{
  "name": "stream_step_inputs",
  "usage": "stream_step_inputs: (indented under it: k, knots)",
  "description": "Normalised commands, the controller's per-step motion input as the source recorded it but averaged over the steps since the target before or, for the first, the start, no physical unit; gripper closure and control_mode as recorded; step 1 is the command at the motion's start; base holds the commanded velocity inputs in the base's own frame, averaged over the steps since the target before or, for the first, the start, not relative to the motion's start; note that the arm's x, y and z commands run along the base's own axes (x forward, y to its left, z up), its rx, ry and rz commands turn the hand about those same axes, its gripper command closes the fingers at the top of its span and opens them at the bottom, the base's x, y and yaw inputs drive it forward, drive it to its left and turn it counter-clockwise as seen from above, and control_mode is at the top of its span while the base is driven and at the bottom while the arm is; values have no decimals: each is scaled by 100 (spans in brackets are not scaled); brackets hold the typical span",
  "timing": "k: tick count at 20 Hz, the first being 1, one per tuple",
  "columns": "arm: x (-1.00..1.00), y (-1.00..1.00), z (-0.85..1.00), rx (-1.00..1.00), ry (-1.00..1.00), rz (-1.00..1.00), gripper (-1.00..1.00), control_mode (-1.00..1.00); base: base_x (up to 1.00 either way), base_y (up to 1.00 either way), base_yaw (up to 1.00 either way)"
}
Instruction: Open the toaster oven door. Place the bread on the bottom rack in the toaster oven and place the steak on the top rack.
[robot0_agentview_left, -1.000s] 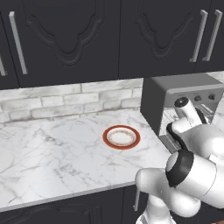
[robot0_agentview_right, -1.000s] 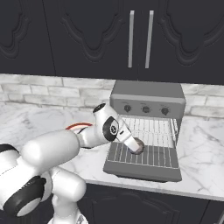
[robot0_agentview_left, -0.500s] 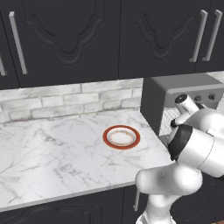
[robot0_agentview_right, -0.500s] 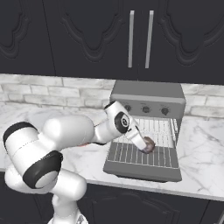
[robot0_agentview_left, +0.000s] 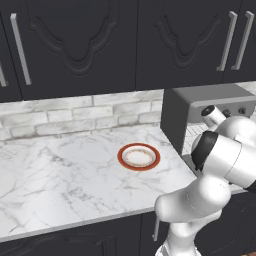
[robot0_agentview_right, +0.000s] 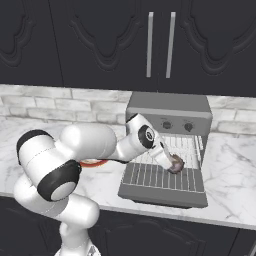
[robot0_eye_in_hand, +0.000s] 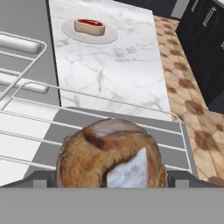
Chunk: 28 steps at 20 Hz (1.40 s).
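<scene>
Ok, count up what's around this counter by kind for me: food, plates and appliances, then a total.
Food: 2, the bread and the steak
Plates: 2, the red-rimmed plate and the pale plate under the steak
Appliances: 1, the toaster oven
Total: 5

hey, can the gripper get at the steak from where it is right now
Probably not yet. The gripper is at the toaster oven with the bread between its fingers, over a pulled-out rack. The steak lies uncovered on a plate across bare counter, so the path looks free afterwards.
</scene>
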Motion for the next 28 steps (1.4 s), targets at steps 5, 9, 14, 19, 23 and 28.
stream_step_inputs:
  k: [5, 9, 14, 19, 23, 28]
  knots:
    - [-8, -3, -22, 0, -1, -6, 100, -100, 0, 0, 0]
    - [-18, 32, -56, 0, 1, 0, -100, -100, 0, 0, 0]
    - [-30, 40, -71, 0, 0, 0, -100, -100, 0, 0, 0]
    - [-34, 49, -84, 2, 0, 0, -100, -100, 0, 0, 0]
    - [-13, 26, -41, 10, 0, 0, -100, -100, 0, 0, 0]
    - [-15, 7, 9, 14, 2, 7, -100, -100, 0, 0, 0]
